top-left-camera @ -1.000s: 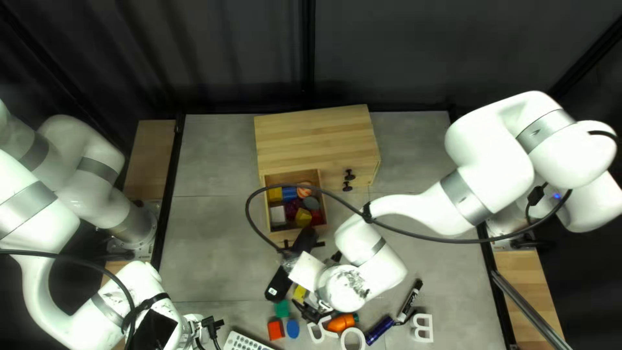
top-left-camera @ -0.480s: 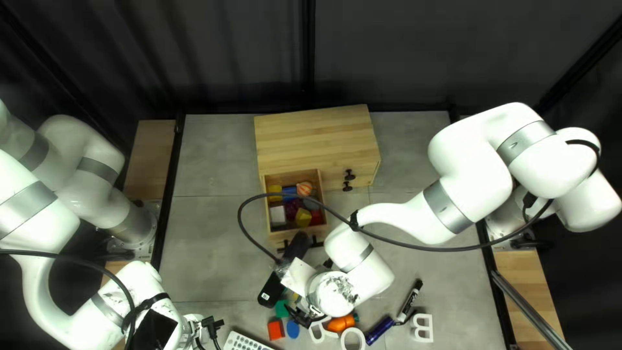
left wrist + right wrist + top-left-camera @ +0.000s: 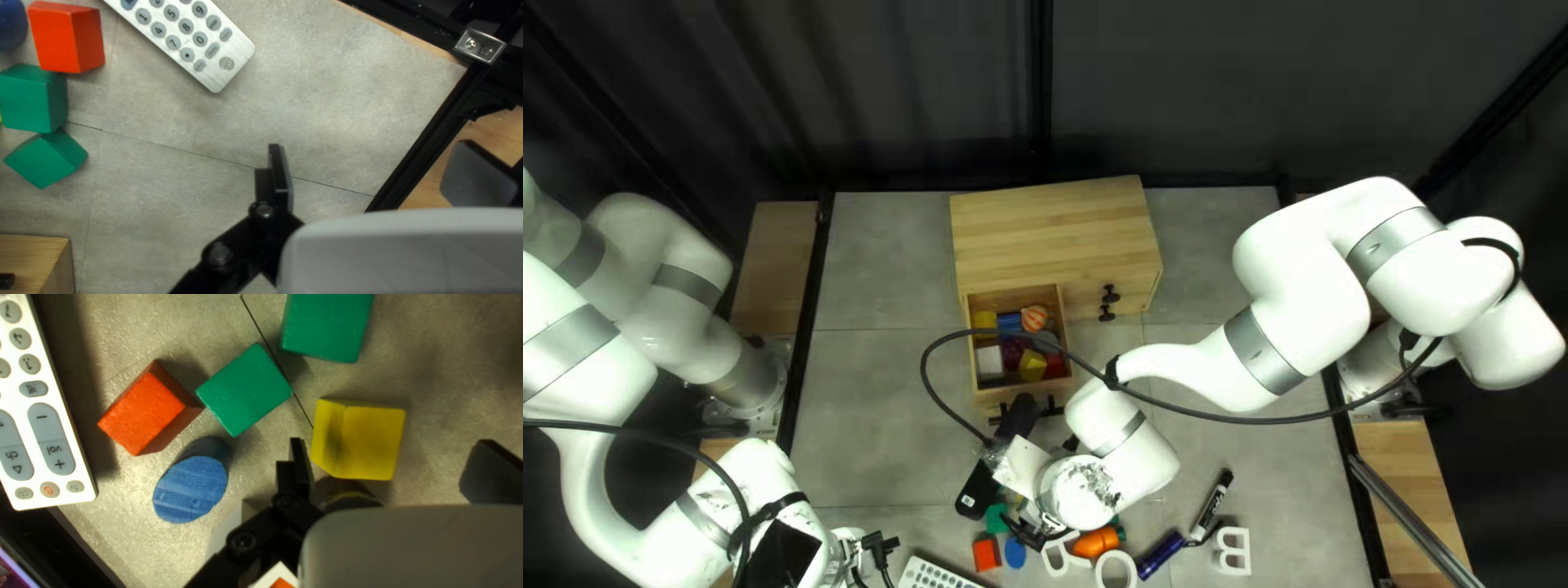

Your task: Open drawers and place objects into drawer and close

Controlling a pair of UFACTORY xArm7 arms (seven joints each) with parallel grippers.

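Note:
In the top left view my right gripper [image 3: 1026, 530] hangs over the blocks near the table's front, partly hidden by its arm. In the right wrist view this gripper [image 3: 391, 449] is open, a yellow block [image 3: 370, 442] ahead of and between its fingers; two green blocks [image 3: 245, 391], a red block [image 3: 143, 411] and a blue round block [image 3: 190, 489] lie beyond or beside it. My left gripper [image 3: 874, 547] is at the lower left; in its wrist view the gripper [image 3: 376, 163] is open over bare table. The wooden cabinet [image 3: 1056, 234] has its left drawer [image 3: 1062, 316] pulled out, holding several coloured objects.
A remote [image 3: 935, 575] lies between the arms at the near edge. Right of my right gripper are an orange carrot [image 3: 1097, 543], white letters [image 3: 1234, 551], a blue cylinder [image 3: 1160, 556] and a black-and-white marker [image 3: 1211, 507]. A black cable crosses over the drawer.
My right arm has shifted left and slightly toward the near edge, covering more of the blocks, and its cable moved along. The left arm, cabinet and drawer have not moved.

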